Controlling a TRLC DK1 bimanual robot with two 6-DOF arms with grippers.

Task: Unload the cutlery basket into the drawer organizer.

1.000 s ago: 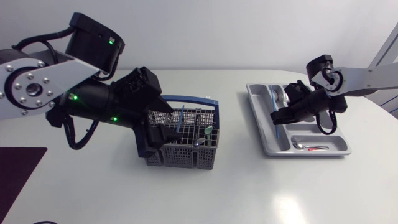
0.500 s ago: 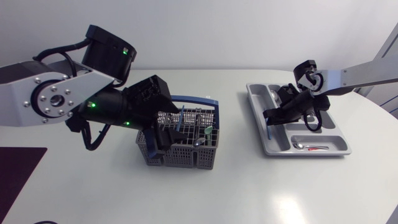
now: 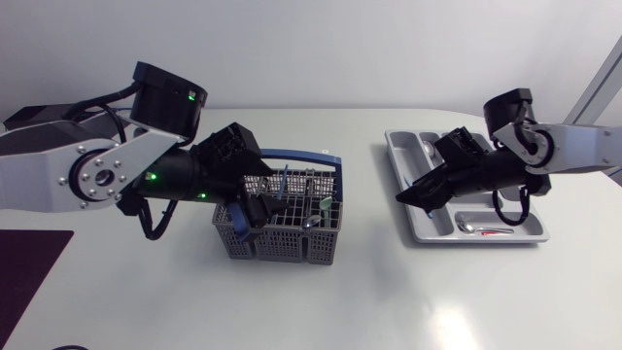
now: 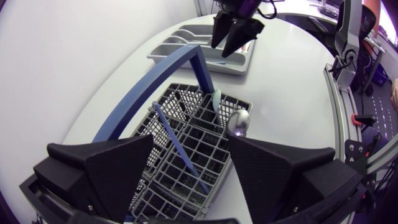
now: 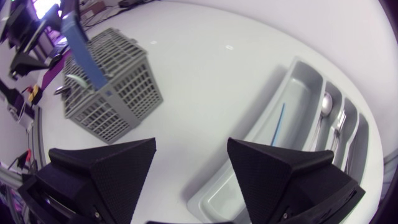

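The grey wire cutlery basket (image 3: 292, 226) with a blue handle (image 3: 296, 156) stands left of the middle. It holds a blue stick (image 4: 180, 149), a metal spoon (image 4: 238, 121) and a pale green utensil (image 4: 216, 99). My left gripper (image 3: 255, 208) hangs open over the basket's left part, its fingers (image 4: 106, 168) on either side of the blue stick without touching it. The grey drawer organizer (image 3: 400, 148) lies at the right. Another blue stick (image 5: 281, 121) lies in its long compartment. My right gripper (image 3: 410, 195) is open and empty over the organizer's left edge.
A spoon and a fork lie in the organizer's (image 5: 214, 198) further compartments, and a spoon (image 3: 468, 227) beside a red-handled piece lies in its front one. Bare white table separates the basket (image 5: 112, 102) from the organizer. A dark mat (image 3: 24, 262) lies at the front left.
My right gripper has opened and let go of a blue stick, which now lies in the organizer, and has drawn back to its left edge. My left arm shifted over the basket.
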